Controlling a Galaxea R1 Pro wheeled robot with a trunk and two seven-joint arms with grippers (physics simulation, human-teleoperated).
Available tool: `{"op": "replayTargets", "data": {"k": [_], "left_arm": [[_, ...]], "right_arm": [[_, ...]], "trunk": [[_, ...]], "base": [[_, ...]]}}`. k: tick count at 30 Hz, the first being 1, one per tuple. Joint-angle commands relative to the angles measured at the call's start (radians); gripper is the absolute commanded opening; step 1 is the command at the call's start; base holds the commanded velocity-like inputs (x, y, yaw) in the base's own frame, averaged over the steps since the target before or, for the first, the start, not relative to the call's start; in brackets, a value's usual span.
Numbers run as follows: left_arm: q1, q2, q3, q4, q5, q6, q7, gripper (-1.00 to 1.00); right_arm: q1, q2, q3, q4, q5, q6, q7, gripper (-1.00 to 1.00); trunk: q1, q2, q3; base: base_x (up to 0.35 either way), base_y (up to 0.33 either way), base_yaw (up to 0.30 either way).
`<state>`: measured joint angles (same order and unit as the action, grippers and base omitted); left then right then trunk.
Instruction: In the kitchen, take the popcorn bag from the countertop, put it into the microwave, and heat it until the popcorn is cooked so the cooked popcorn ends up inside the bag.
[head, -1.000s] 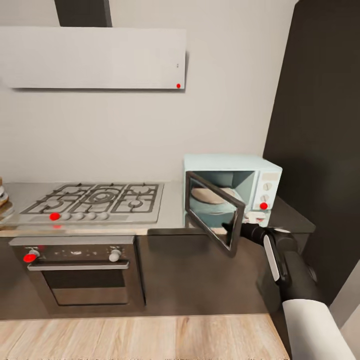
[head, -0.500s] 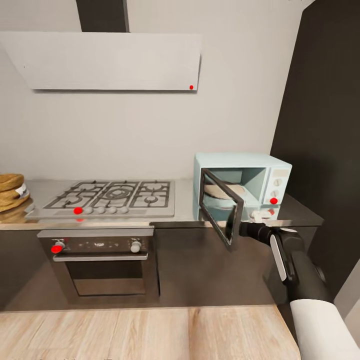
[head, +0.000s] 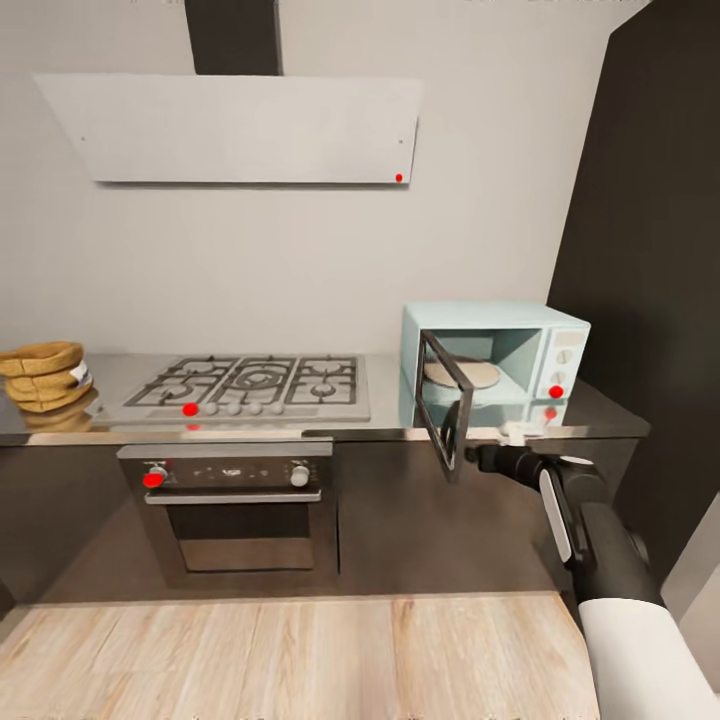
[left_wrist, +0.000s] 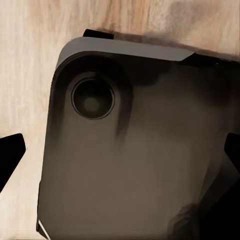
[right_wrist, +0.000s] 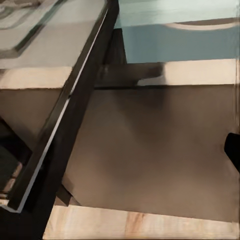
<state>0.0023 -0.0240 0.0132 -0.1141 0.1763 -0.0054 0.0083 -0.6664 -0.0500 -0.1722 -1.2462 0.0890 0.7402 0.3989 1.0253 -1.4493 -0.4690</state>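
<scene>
Nearest to me is the pale wooden floor (head: 300, 650), and over it the right arm reaches forward from the robot's white sleeve, its dark forearm pointing at the cabinets. The right claw (head: 462, 452) sits at the outer edge of the microwave door (head: 443, 402), which stands swung wide open toward the room. I'd say the claw is there to work the door, but whether it is pinched on the edge or merely resting against it I cannot tell; the wrist view shows the glass door (right_wrist: 60, 100) running close along the claw without showing contact. The left claw (left_wrist: 120, 150) points down at the floor, with a dark, rounded part of the robot's own body between its 2 finger tips, which sit wide apart with nothing held.

Beyond the arm, the dark cabinets carry the steel built-in oven (head: 235, 505) with its red knob. On top runs the grey glossy surface (head: 380, 425). The gas hob (head: 255, 385) lies in its middle. The microwave (head: 495, 365), mint-blue, stands at the right end, its cavity showing a round turntable plate with nothing on it.

The popcorn bag (head: 45, 372) sits well apart at the far left end of the surface, untouched. Opening the door first leaves the cavity ready for it, I judge.
</scene>
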Motion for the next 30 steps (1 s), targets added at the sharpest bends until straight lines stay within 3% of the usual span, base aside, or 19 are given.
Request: {"op": "replayTargets", "data": {"k": [1,12,19,22,24,26,30], "left_arm": [[0.0,0.0,0.001,-0.001,0.006,-0.001,0.001,1.0],[0.0,0.001,0.001,-0.001,0.006,0.0,0.001,1.0],[0.001,0.001,0.001,-0.001,0.006,0.0,0.001,1.0],[0.0,0.001,0.001,-0.001,0.006,-0.001,0.001,1.0],[0.001,0.001,0.001,-0.002,0.007,-0.001,0.001,1.0],[0.0,0.001,0.001,-0.002,0.007,-0.001,0.001,1.0],[0.0,0.001,0.002,-0.002,0.008,-0.001,0.001,1.0]], "right_arm": [[0.0,0.001,0.0,-0.001,-0.021,0.011,0.014,1.0],[0.0,0.006,0.0,0.001,-0.017,0.012,0.008,1.0],[-0.001,-0.007,-0.017,0.009,-0.02,0.003,-0.004,1.0],[-0.001,-0.07,-0.076,0.019,0.001,0.009,-0.009,1.0],[-0.001,-0.134,-0.099,0.102,0.03,0.01,-0.013,1.0],[-0.001,-0.17,-0.103,0.187,0.041,0.006,-0.027,1.0],[-0.001,-0.186,-0.103,0.36,0.046,-0.007,-0.086,1.0]], "trunk": [[0.0,-0.001,-0.001],[0.0,-0.001,-0.001],[0.0,-0.001,-0.001],[0.0,-0.001,-0.001],[0.0,-0.001,-0.001],[0.0,-0.001,-0.001],[0.0,-0.001,-0.001]], "base": [[-0.165,0.16,0.0],[-0.057,0.08,0.0],[0.0,0.065,0.0],[0.0,0.001,0.0],[0.0,0.0,0.0],[0.0,0.0,0.0],[0.0,0.0,0.0]]}}
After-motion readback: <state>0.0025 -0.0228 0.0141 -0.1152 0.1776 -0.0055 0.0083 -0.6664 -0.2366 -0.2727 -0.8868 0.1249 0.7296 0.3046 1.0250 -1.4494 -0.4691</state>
